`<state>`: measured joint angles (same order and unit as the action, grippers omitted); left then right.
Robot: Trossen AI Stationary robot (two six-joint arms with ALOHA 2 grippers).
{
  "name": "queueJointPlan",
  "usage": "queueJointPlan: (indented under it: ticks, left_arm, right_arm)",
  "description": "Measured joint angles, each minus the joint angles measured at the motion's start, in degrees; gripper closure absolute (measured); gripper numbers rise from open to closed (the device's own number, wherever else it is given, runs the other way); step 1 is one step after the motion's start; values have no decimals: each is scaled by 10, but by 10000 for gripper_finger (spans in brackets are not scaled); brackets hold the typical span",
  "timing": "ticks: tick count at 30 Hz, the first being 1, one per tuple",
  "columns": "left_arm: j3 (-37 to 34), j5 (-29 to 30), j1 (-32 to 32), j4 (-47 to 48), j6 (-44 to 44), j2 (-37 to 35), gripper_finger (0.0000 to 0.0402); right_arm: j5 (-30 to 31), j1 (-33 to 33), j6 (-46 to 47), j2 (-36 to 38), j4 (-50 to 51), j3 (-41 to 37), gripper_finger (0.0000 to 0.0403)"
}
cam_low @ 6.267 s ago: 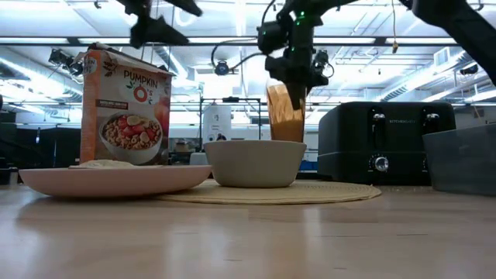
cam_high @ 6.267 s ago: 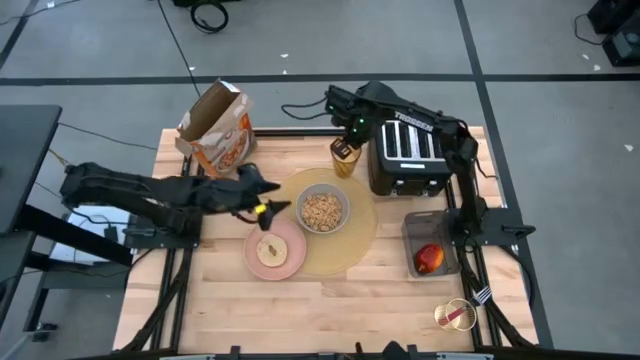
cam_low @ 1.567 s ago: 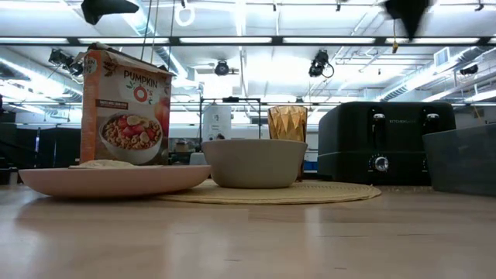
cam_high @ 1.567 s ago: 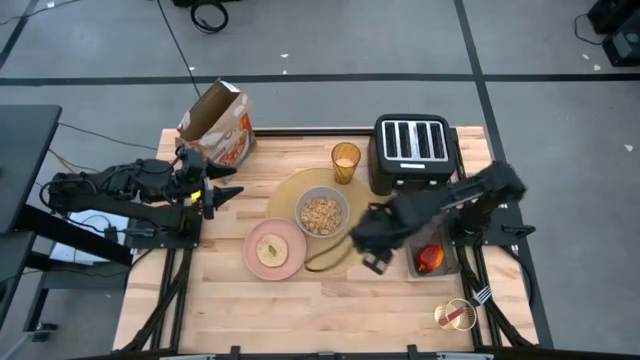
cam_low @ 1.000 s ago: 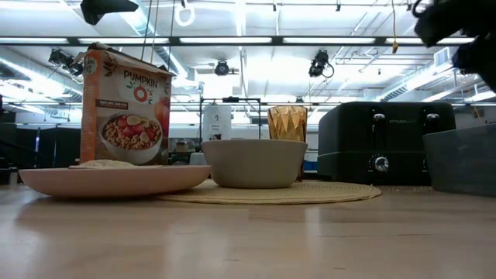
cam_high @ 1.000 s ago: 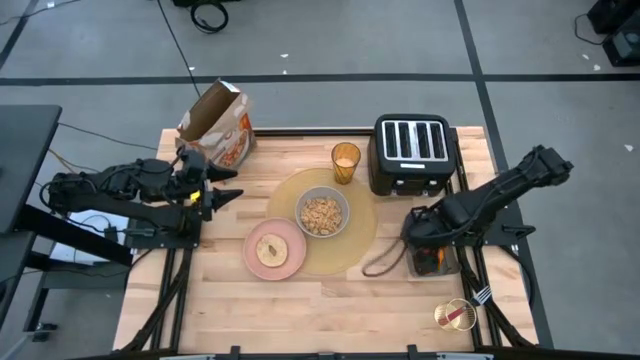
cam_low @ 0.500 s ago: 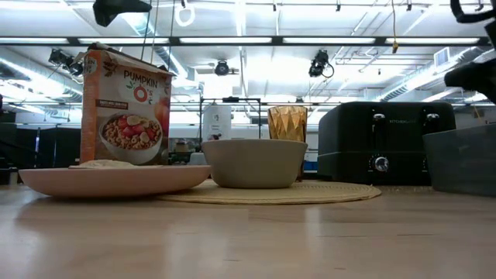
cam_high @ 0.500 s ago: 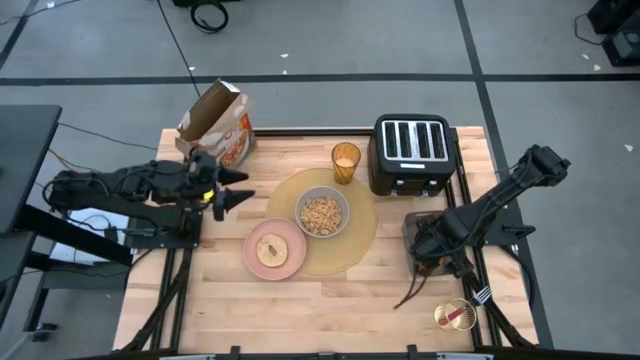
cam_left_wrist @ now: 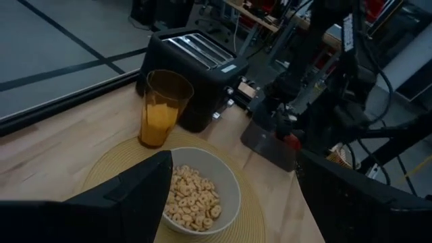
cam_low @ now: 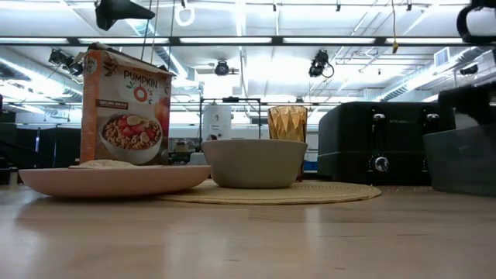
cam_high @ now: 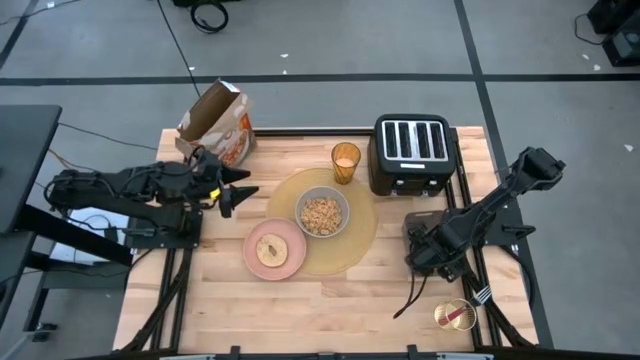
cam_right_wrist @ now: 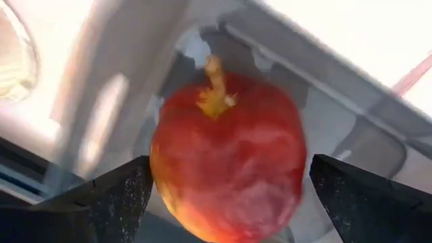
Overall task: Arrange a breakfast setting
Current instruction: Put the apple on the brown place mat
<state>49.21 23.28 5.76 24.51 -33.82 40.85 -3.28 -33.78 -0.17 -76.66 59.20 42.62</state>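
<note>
Red-yellow apple (cam_right_wrist: pixel 228 158) hidden under right gripper (cam_high: pixel 432 252).

Near the frame's center a grey bowl (cam_high: pixel 322 212) of cereal sat on a round tan placemat (cam_high: pixel 352 243), a pink plate (cam_high: pixel 276 249) overlapping its lower left. The right gripper (cam_high: pixel 432 254) reached over a grey bin (cam_high: pixel 415 220) at right, below the toaster (cam_high: pixel 412 151).

glossy apple (cam_right_wrist: pixel 229 155), woven placemat (cam_high: pixel 355 235) (matt), wood tbl (cam_high: pixel 340 310)
</note>
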Motion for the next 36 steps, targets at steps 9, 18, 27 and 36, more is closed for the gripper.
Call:
queueJointPlan:
  ticks: [9, 18, 27, 36]
  left_arm:
    - [0, 2, 0, -5, 0, 0, 84]
    - [0, 1, 0, -6, 10, 0, 84]
    - [0, 3, 0, -8, 19, 0, 84]
    - [0, -36, 16, -178, 98, 41, 84]
  right_arm:
    - [6, 0, 10, -101, -10, 4, 9]
    - [5, 1, 50, -68, -13, -2, 71]
    - [4, 1, 111, 12, 103, 38, 78]
    - [62, 20, 198, 75, 170, 196, 78]
